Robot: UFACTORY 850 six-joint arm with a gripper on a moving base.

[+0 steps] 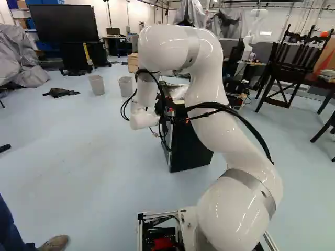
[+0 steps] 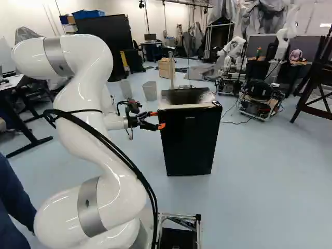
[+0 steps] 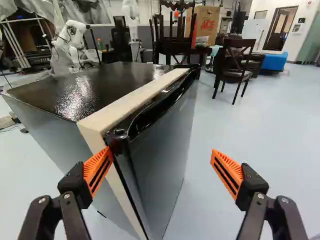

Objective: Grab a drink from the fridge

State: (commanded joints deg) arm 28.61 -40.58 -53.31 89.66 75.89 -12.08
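A robot arm's gripper [image 3: 161,152], spread wide and holding nothing, hangs at the ten o'clock corner of a black fridge [image 2: 189,142] in the right base view, the task at its opening stage, with the door [image 3: 165,132] apparently closed, the drink out of sight and the grab undone.

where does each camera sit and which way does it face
Left base view: behind the arm, left, looking ahead past it at the mini fridge.
Right base view: behind, right, facing the fridge's door; arm, gripper show.
Wrist view: on the wrist, along open fingers, at the fridge's corner.
Base views share arm and fridge.
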